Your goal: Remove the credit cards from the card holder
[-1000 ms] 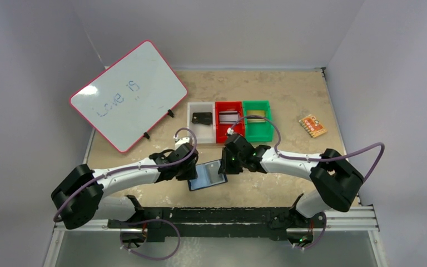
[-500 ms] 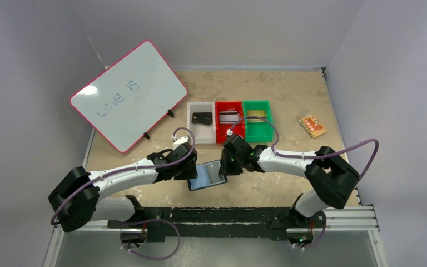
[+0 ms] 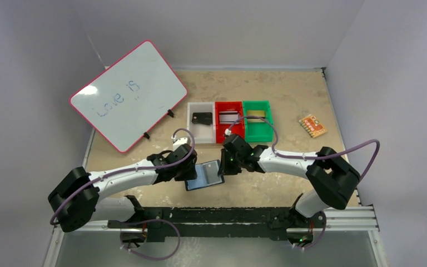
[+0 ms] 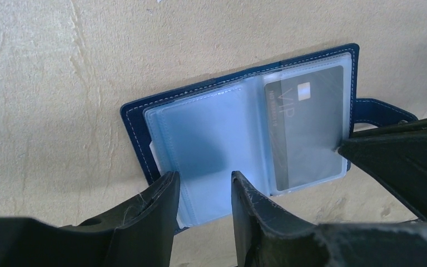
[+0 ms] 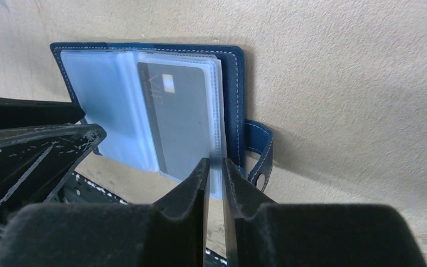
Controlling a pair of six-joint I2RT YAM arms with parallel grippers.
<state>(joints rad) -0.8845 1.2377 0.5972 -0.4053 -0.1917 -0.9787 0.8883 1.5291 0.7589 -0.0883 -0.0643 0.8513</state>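
Observation:
The navy card holder [image 3: 204, 176] lies open on the table between my two grippers, its pale blue plastic sleeves facing up. A grey credit card [image 4: 306, 128] marked VIP sits in the right-hand sleeve; the same card [image 5: 180, 111] shows in the right wrist view. My left gripper [image 4: 203, 175] stands open over the near edge of the left half, and the sleeve shows between its fingers. My right gripper [image 5: 215, 162] is shut on the outer edge of the sleeve stack, just inside the snap tab [image 5: 258, 146]. In the top view the left gripper [image 3: 192, 177] and right gripper [image 3: 222, 169] flank the holder.
A tilted whiteboard [image 3: 128, 94] stands at the back left. White [image 3: 192, 130], red [image 3: 229, 133] and green [image 3: 257, 133] bins sit in a row behind the holder, each with a card inside. An orange patterned piece [image 3: 312, 125] lies at the far right. The arms' rail [image 3: 228, 219] runs along the near edge.
My right gripper's jaws have narrowed onto the sleeve edge. The card holder has slid a little to the left and nearer. The left arm has shifted slightly.

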